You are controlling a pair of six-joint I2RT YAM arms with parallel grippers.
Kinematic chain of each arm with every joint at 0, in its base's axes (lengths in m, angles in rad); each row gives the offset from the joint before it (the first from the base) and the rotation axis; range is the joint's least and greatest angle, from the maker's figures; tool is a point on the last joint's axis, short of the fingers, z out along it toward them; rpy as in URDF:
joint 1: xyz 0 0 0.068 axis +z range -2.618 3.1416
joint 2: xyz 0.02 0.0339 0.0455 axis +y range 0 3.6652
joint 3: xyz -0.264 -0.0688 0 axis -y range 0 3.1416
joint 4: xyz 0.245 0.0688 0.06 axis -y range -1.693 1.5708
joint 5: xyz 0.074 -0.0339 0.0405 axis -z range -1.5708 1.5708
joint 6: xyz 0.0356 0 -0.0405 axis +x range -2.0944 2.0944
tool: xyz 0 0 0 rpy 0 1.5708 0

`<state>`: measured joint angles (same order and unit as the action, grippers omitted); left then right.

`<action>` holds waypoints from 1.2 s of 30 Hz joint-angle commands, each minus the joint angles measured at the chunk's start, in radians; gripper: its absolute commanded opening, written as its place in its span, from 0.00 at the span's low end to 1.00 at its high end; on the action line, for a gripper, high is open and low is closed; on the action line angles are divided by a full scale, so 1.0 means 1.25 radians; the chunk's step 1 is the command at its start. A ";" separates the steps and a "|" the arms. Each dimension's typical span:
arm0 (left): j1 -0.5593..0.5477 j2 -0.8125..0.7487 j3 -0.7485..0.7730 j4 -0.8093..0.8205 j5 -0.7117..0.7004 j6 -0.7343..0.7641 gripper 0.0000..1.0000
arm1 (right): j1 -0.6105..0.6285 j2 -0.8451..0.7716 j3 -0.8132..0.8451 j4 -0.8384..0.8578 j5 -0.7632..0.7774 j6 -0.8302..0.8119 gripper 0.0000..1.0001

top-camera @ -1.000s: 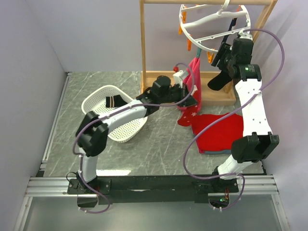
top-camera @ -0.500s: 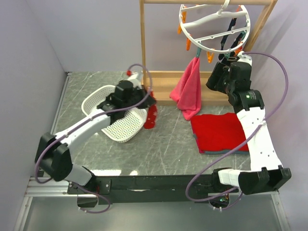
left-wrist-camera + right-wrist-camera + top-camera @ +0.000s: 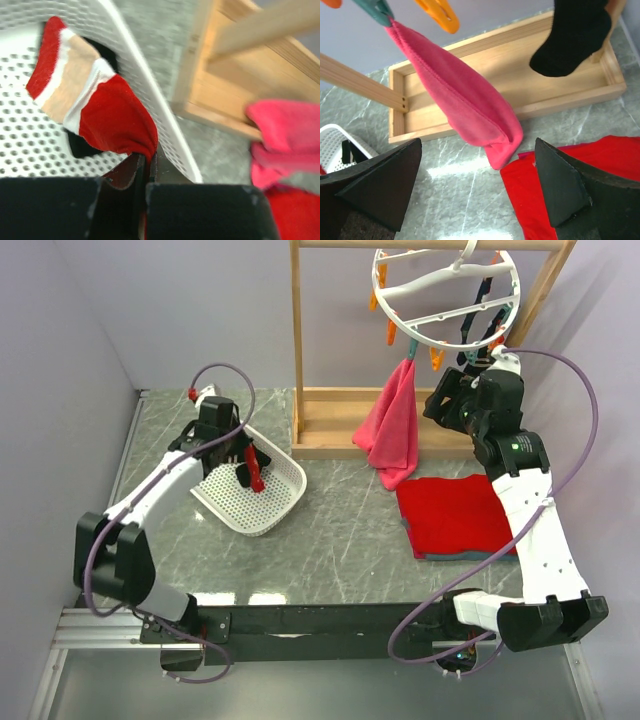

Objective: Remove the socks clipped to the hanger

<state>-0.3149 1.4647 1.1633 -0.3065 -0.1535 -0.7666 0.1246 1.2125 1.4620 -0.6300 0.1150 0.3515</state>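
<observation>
From above, the left gripper [image 3: 247,466] hangs over a white basket [image 3: 288,483] on the left half of the table, towards the far edge, clenched on a red sock [image 3: 254,472]. At the far edge stands a wooden rack [image 3: 298,340] carrying the hanger [image 3: 400,300], a round white ring with a pink towel [image 3: 395,430] dangling from it. The right gripper [image 3: 443,406] is raised just beneath the ring, and a folded red cloth [image 3: 455,515] lies near the right edge. The left wrist view shows the fingers [image 3: 120,177] pressed together on the sock's cuff; the sock, red with white and tan bands, droops into the basket, and a dark sock [image 3: 80,146] already lies on the perforated floor beneath it. The right wrist view shows that claw spread wide and holding nothing, its two fingers [image 3: 377,180] framing the towel, which a teal clip [image 3: 380,9] grips, beside an unused orange clip [image 3: 437,12]. A black sock [image 3: 575,40] hangs above the rack's base tray [image 3: 520,75], near the far right corner. The job looks partly done: one sock binned, one about to be dropped, at least one not yet unclipped.
</observation>
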 commanded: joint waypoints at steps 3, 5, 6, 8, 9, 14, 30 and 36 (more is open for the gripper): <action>0.075 0.093 0.068 -0.024 -0.051 -0.025 0.01 | 0.012 -0.032 -0.010 0.043 0.000 0.002 1.00; 0.085 0.132 0.077 -0.008 -0.047 -0.013 0.01 | 0.012 -0.035 -0.009 0.041 0.006 0.001 1.00; 0.095 0.149 0.084 -0.002 -0.037 -0.009 0.01 | 0.012 -0.035 -0.007 0.040 0.007 -0.001 1.00; 0.101 0.205 0.118 -0.015 0.012 -0.013 0.01 | 0.013 -0.036 -0.006 0.036 0.011 -0.003 1.00; 0.101 0.221 0.125 -0.013 0.025 -0.013 0.01 | 0.014 -0.034 -0.005 0.035 0.014 -0.004 1.00; 0.101 0.247 0.075 0.049 0.093 -0.024 0.18 | 0.013 -0.037 -0.005 0.040 0.017 -0.008 1.00; -0.153 -0.068 -0.014 0.170 0.160 -0.026 0.97 | 0.013 -0.002 0.012 0.027 0.054 -0.020 1.00; -0.277 -0.021 -0.034 0.268 0.274 -0.037 0.98 | 0.002 0.035 0.061 -0.004 0.120 -0.037 1.00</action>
<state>-0.6056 1.3705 1.1404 -0.0719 0.0769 -0.8104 0.1352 1.2354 1.4712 -0.6296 0.1890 0.3305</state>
